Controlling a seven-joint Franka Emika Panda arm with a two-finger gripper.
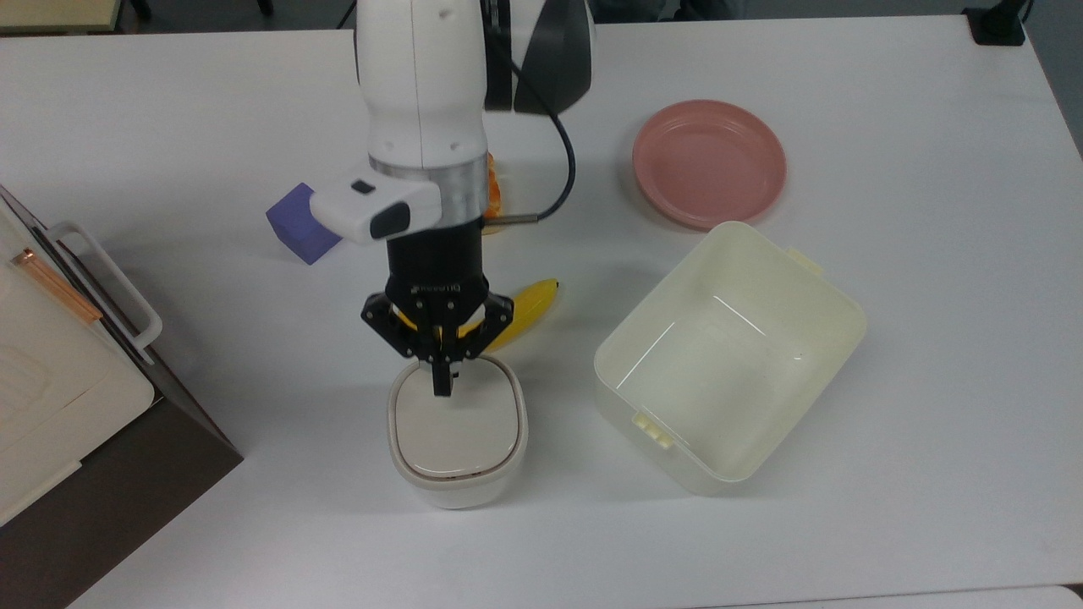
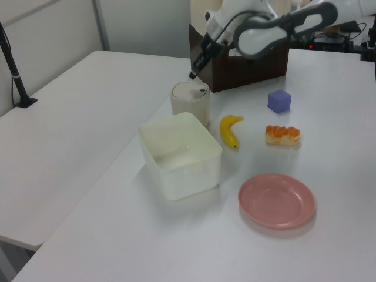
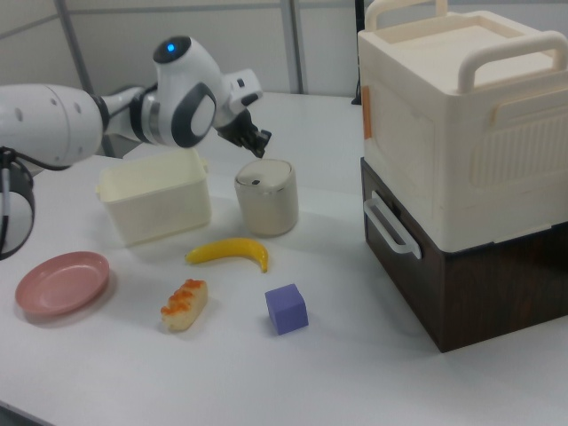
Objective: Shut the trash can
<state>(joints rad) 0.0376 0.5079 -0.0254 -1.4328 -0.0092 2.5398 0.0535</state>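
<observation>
The trash can (image 1: 457, 436) is a small white rounded bin near the table's front in the top view. Its beige lid lies flat and level on the rim. In the left view the trash can (image 2: 190, 101) stands behind the cream tub, and a small black button shows on its lid in the right view (image 3: 265, 197). My gripper (image 1: 441, 385) hangs over the lid's rear edge, fingers shut together with nothing between them. It sits a little above the lid in the left view (image 2: 192, 74) and the right view (image 3: 262, 151).
A cream tub (image 1: 787, 279) stands open to the top view's right of the bin. A banana (image 1: 529, 309), a purple cube (image 1: 292, 224), an orange food piece (image 1: 493, 193) and a pink plate (image 1: 709, 161) lie behind. A cream and brown box (image 1: 51, 364) fills the top view's left edge.
</observation>
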